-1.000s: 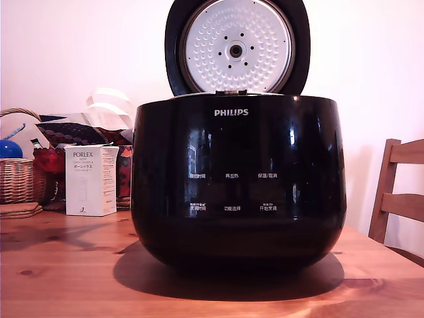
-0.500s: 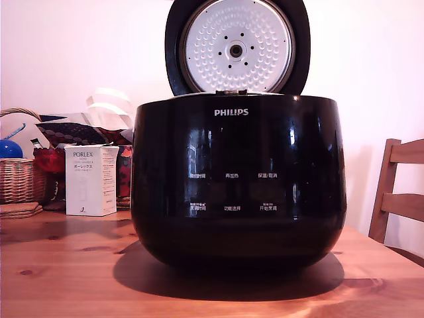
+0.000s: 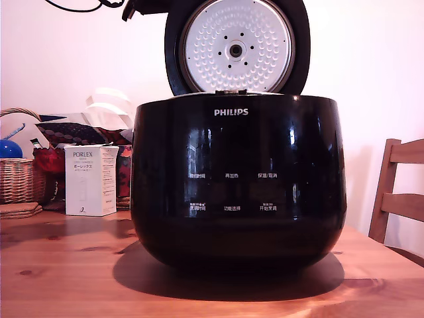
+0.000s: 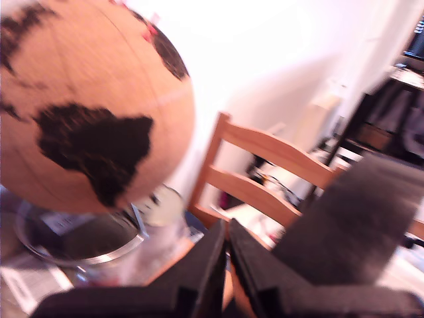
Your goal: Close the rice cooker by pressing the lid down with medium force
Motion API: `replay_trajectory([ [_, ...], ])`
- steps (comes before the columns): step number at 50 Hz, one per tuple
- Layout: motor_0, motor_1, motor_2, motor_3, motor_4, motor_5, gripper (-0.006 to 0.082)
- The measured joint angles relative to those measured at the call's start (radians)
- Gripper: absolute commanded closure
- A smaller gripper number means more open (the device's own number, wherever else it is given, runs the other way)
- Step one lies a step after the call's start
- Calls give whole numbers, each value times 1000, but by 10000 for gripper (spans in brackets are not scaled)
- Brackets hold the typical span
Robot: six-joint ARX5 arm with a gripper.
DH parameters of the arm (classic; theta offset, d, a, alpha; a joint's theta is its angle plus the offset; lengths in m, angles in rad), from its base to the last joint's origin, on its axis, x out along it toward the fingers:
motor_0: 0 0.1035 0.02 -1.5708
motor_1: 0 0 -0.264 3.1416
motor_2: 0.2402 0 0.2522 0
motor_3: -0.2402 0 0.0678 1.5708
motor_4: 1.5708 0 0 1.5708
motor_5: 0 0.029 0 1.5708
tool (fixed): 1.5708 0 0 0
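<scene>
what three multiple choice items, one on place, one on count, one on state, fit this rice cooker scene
1. Where does the white PORLEX box stand in the exterior view?
A. to the left of the cooker
B. to the right of the cooker
C. on top of the cooker

2. How many rows of white button labels mark the front of the large glossy black rounded rice cooker?
A. one
B. two
C. four

3. How is the round black hinged lid with the dimpled silver inner plate?
A. shut flat
B. lying on the table
C. raised open

Answers: 1 A, the box sits beside the cooker's left flank. 2 B, the labels form an upper and a lower row. 3 C, the inner plate faces the camera above the body.
</scene>
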Motion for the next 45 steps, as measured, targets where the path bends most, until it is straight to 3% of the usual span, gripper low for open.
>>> replay_trajectory([
  [25, -4, 0, 21, -184, 119, 2, 790],
  [45, -138, 0, 21, -377, 135, 83, 790],
])
